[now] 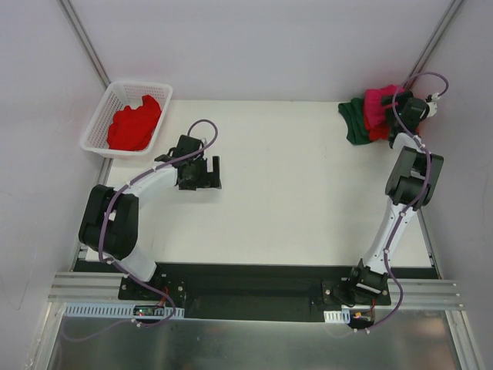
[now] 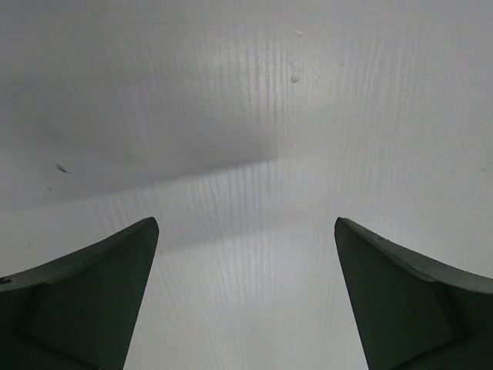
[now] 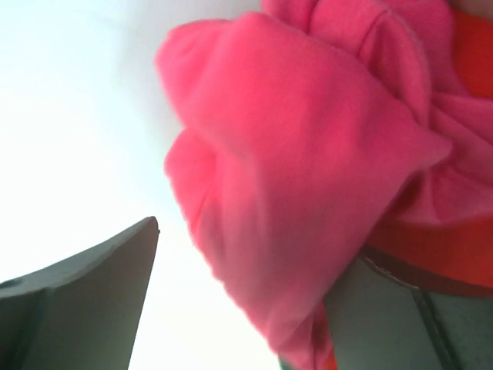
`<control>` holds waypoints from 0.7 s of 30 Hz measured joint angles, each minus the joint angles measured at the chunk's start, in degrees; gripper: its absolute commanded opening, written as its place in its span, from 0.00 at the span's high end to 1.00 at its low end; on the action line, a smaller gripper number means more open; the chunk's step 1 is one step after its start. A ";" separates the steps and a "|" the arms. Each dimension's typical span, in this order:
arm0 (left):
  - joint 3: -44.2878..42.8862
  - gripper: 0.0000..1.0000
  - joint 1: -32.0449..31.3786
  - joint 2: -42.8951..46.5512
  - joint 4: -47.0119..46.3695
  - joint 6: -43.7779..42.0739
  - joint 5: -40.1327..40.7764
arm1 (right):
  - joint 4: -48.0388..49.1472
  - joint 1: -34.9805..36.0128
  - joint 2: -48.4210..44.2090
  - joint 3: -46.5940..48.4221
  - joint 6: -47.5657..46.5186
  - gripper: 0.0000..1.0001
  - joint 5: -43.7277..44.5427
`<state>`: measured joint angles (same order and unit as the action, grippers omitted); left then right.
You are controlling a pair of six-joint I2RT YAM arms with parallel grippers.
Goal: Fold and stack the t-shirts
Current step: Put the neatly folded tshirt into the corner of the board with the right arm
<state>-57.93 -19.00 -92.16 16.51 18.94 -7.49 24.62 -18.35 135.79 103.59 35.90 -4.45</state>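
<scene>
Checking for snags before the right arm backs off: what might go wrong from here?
1. The pink t-shirt drapes over one finger of the open right gripper; pulling away may drag it off the pile.
2. The pile, with the green t-shirt, looks bunched, not flat, and sits at the table's far right corner, so it may slump over the edge.

white tabletop [image 1: 293, 185], matte; faint streaks and a few small specks are seen in the left wrist view. a white lattice basket [image 1: 98, 131] is set at the far-left corner and appears to overhang the edge. cloth is piled at the far-right corner: the dark green t-shirt [image 1: 354, 123] is laid directly on the surface, with the red t-shirt [image 1: 379, 133] and magenta t-shirt [image 1: 377, 100] on top. a black base plate [image 1: 254, 289] is fixed along the near edge.
</scene>
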 measured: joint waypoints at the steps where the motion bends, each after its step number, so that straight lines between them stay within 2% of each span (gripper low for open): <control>1: 0.04 0.01 0.00 0.39 -0.02 0.00 -0.02 | 0.13 -0.09 -1.79 -1.86 -0.28 0.17 0.09; 17: 2.10 0.01 0.00 10.75 -1.33 0.00 -1.49 | 0.22 -1.14 -27.32 -27.61 -5.38 0.16 0.52; 21: 3.23 0.01 -0.02 11.17 -1.73 0.15 -1.53 | -1.01 -1.31 -30.84 -29.68 -7.61 0.19 -0.79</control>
<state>-54.70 -19.03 -80.99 14.79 19.09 -9.02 23.62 -19.66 104.95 73.91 28.29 -5.23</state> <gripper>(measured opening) 0.993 0.836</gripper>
